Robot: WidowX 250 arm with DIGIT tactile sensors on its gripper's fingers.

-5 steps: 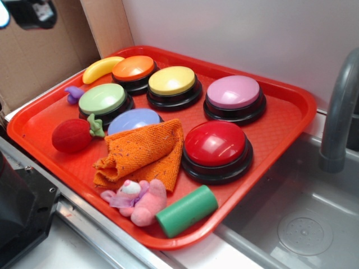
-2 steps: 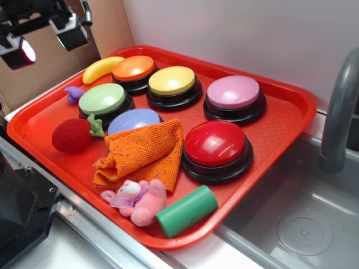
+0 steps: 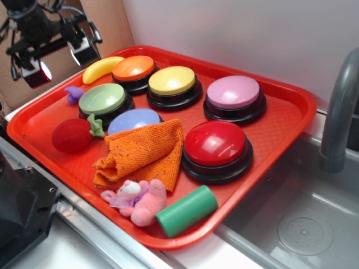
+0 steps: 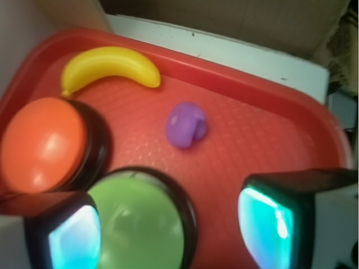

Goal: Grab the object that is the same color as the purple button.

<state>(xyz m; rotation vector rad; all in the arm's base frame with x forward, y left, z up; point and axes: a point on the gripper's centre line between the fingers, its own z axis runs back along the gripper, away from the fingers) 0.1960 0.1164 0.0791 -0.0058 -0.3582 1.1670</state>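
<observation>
The small violet-purple knobby toy piece [image 3: 73, 93] lies on the red tray [image 3: 283, 129] at its left, beside the green button [image 3: 102, 99]. It also shows in the wrist view [image 4: 186, 124], mid-frame. The purple button [image 3: 234, 92] with its pinkish-lilac dome stands at the tray's back right. My gripper [image 3: 58, 60] hangs open and empty above the tray's far left corner, above and behind the purple piece. In the wrist view its fingers [image 4: 268, 224] stand wide apart over the green button [image 4: 140, 224].
On the tray are a yellow banana [image 3: 102, 68], orange [image 3: 133, 68], yellow [image 3: 172, 80], blue [image 3: 133, 120] and red [image 3: 215, 143] buttons, a red strawberry [image 3: 73, 135], an orange cloth [image 3: 143, 152], a pink plush [image 3: 140, 200] and a green cylinder [image 3: 187, 210]. A sink and faucet [image 3: 339, 112] are at right.
My gripper has come in from the upper left corner and moved right and down toward the tray's far left. Nothing on the tray has moved.
</observation>
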